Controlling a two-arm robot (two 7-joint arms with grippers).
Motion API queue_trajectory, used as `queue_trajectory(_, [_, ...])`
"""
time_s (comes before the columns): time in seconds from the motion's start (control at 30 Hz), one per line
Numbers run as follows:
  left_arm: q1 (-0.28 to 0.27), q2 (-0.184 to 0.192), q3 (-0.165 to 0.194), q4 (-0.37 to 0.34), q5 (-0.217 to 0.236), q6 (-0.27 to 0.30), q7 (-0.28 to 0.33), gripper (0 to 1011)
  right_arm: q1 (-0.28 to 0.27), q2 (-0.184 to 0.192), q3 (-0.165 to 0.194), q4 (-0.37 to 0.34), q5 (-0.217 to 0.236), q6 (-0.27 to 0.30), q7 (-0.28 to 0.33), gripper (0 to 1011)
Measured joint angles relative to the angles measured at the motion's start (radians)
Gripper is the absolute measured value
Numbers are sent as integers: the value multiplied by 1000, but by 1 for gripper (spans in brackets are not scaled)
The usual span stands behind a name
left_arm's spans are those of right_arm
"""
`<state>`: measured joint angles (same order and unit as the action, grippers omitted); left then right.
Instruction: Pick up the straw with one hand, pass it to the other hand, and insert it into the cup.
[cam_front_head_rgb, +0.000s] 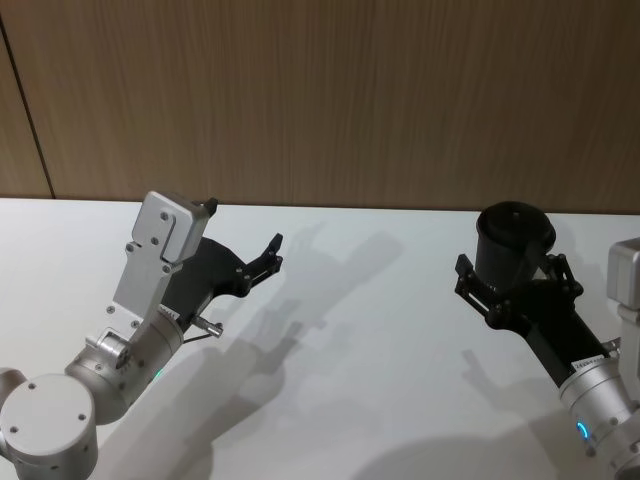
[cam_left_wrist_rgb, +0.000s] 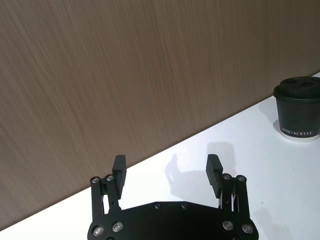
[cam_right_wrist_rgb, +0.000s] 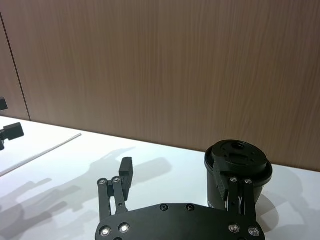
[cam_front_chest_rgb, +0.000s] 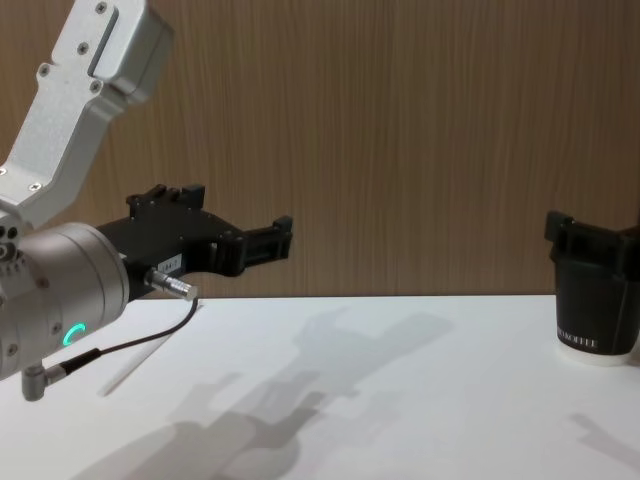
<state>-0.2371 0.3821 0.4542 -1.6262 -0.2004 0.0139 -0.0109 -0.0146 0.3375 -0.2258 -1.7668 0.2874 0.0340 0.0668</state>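
The white straw (cam_right_wrist_rgb: 42, 152) lies flat on the white table (cam_front_head_rgb: 380, 330), far off to the side in the right wrist view. In the chest view the straw (cam_front_chest_rgb: 128, 369) runs beneath my raised left arm, partly crossed by its dark cable. My left gripper (cam_front_head_rgb: 244, 224) hangs open above the table with nothing between its fingers (cam_left_wrist_rgb: 119, 169). At the right stands the black lidded cup (cam_front_head_rgb: 514, 235), upright. Close in front of it, near lid height, my right gripper (cam_right_wrist_rgb: 175, 172) is open and empty, with one finger (cam_right_wrist_rgb: 223, 176) overlapping the cup's side (cam_right_wrist_rgb: 260, 182).
A brown wood-panelled wall (cam_front_head_rgb: 330, 100) runs along the table's far edge. Bare white tabletop lies between the two arms, crossed by their shadows (cam_front_head_rgb: 290, 340).
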Motion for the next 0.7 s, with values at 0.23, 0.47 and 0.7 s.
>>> queue_trajectory(0.23, [0, 0, 0, 0, 0, 0, 0, 1000, 0, 0, 0, 0, 0, 0, 0, 1001])
queue_trajectory(0.47, [0, 0, 0, 0, 0, 0, 0, 1000, 0, 0, 0, 0, 0, 0, 0, 1001])
queue_trajectory(0.7, [0, 0, 0, 0, 0, 0, 0, 1000, 0, 0, 0, 0, 0, 0, 0, 1001])
